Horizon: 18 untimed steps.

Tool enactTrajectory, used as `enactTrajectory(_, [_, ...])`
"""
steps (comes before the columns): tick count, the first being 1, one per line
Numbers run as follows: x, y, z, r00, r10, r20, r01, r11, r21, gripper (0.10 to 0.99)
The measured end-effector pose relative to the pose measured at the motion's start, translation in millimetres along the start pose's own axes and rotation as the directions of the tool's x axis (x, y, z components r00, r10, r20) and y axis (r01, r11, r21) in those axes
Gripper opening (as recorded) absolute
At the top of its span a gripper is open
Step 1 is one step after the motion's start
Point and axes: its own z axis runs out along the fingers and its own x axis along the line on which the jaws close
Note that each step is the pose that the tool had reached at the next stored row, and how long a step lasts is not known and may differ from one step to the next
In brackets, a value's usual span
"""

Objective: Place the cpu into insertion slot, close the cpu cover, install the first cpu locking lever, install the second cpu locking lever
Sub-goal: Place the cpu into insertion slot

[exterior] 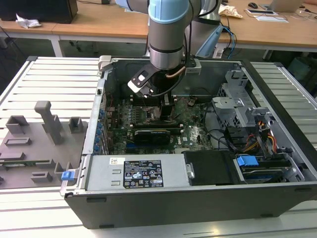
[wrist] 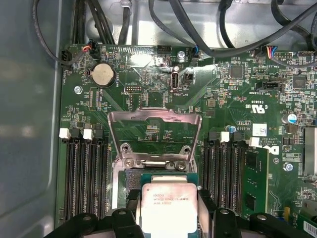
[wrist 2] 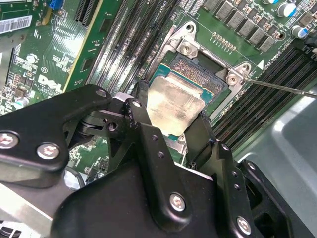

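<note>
Second wrist view has the gripper [wrist 2: 171, 119] clamped on the cpu [wrist 2: 174, 101] by two opposite edges, holding it over the open insertion slot [wrist 2: 198, 73]. Beyond it in the first wrist view, the cpu cover [wrist: 154, 115] stands swung up off the slot, on the green motherboard [wrist: 148, 79].

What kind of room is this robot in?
Probably a robotics lab or workshop: an open grey metal computer case sits on a pale slatted metal workbench, long wooden desks stand behind, and the end effector grips a silvery square cpu.
</note>
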Motion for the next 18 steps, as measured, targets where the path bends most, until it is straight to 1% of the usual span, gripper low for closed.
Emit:
enactTrajectory(14, [0.3, 0.0, 0.4, 1.0, 0.0, -0.0003, 0.0, 1.0, 0.0, 0.541])
enactTrajectory(16, [2.2, 0.1, 0.4, 1.0, 0.0, 0.0004, 0.0, 1.0, 0.0, 0.541])
enactTrajectory(18, [6.6, 0.1, 0.4, 1.0, 0.002, 0.0013, -0.002, 1.0, 0.0, 0.541])
